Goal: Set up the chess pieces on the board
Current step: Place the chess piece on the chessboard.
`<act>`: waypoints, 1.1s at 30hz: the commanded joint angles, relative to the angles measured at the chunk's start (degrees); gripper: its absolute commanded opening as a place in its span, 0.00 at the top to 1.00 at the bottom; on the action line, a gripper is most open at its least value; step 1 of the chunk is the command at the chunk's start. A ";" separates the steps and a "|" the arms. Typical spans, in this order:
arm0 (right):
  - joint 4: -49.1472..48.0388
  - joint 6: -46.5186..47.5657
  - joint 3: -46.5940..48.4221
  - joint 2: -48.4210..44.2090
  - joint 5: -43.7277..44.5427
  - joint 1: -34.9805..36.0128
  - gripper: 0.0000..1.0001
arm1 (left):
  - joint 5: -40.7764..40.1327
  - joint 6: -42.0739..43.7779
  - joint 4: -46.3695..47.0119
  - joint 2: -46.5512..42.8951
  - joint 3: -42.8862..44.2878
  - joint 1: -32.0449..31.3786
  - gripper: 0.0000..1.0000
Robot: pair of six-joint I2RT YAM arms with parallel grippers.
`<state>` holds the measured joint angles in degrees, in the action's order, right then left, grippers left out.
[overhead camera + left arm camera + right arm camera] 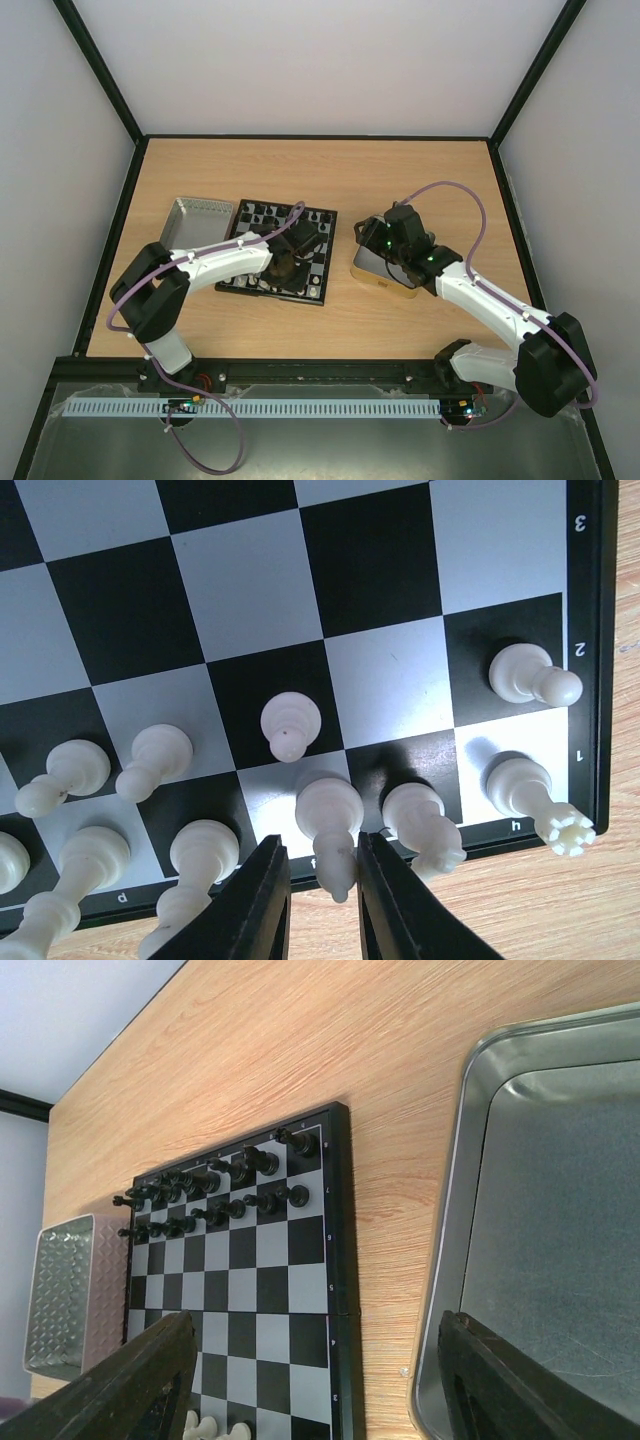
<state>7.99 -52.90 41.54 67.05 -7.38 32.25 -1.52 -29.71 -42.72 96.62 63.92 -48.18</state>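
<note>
Since the white bishop [328, 820] stands upright on the f1 square of the board [590, 680], we judge this placing nearly done: our left pincer [325, 905] flanks it, slightly parted, while the right pincer [310, 1360] gapes empty. Next comes a straight lift, nudging nothing.

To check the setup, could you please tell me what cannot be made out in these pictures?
Top external: the left arm hides the near rows of the board.
Left wrist: whether the left end effector touches the white piece between its fingers; the frame edge cuts off the white pieces at lower left.
Right wrist: the frame's right edge cuts off the tin; black pieces too small to name.
</note>
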 commanded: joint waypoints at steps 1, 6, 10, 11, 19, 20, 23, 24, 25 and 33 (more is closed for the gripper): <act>2.51 1.35 2.47 -1.02 2.20 -0.50 0.34 | -1.33 0.37 -1.13 -1.41 0.37 0.39 0.78; 5.43 3.86 4.51 -1.75 5.05 -2.05 0.34 | -1.03 0.40 -0.29 -2.57 -0.70 0.73 0.82; 5.37 3.91 4.24 -2.27 4.56 -2.82 0.35 | -1.38 0.61 -0.17 -1.64 -1.34 0.87 0.83; 5.37 3.80 4.13 -2.20 4.29 -2.89 0.34 | -1.29 0.62 -0.09 -1.68 -1.21 0.82 0.83; 5.02 3.42 3.52 -2.10 3.75 -3.16 0.34 | -0.57 1.24 -1.37 -1.88 -0.91 0.84 0.85; 5.02 3.50 3.55 -2.10 3.89 -3.20 0.34 | -0.26 1.36 -1.49 -2.03 -1.06 0.84 0.86; 5.33 4.06 3.84 -1.97 4.70 -3.69 0.34 | 0.10 1.67 -1.90 -2.30 -0.94 0.82 0.89; 5.43 4.26 4.04 -1.88 4.80 -3.87 0.35 | 0.09 1.68 -2.01 -2.31 -0.90 0.87 0.90; 5.48 4.44 4.21 -1.79 4.87 -4.05 0.35 | 0.11 1.68 -2.09 -2.31 -0.80 0.86 0.90; 5.46 4.54 4.28 -1.51 4.75 -4.74 0.35 | 1.58 2.02 -3.00 -2.63 -0.73 0.74 0.93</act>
<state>11.99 -49.19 44.49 65.80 -4.05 27.86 -1.04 -28.45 -43.00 95.39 63.31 -47.59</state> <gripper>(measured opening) 0.654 0.086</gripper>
